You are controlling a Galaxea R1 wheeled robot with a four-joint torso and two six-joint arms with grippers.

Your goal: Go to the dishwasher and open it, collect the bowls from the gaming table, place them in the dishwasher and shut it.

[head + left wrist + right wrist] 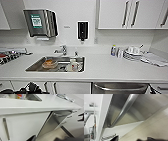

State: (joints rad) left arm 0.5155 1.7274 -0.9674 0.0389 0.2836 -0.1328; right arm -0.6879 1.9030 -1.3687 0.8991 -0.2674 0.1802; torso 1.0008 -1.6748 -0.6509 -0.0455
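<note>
Stainless steel marks the dishwasher [120, 88], built in under the white countertop [105, 68], just right of the sink [56, 64] set into that top. Its bar handle [124, 110] runs close past the right wrist camera. Inside the sink sit an orange-brown dish [49, 63] and a white bottle [73, 65]. Right of the sink, stacked plates [132, 53] rest on the countertop. Whether either gripper is open or closed cannot be told.
</note>
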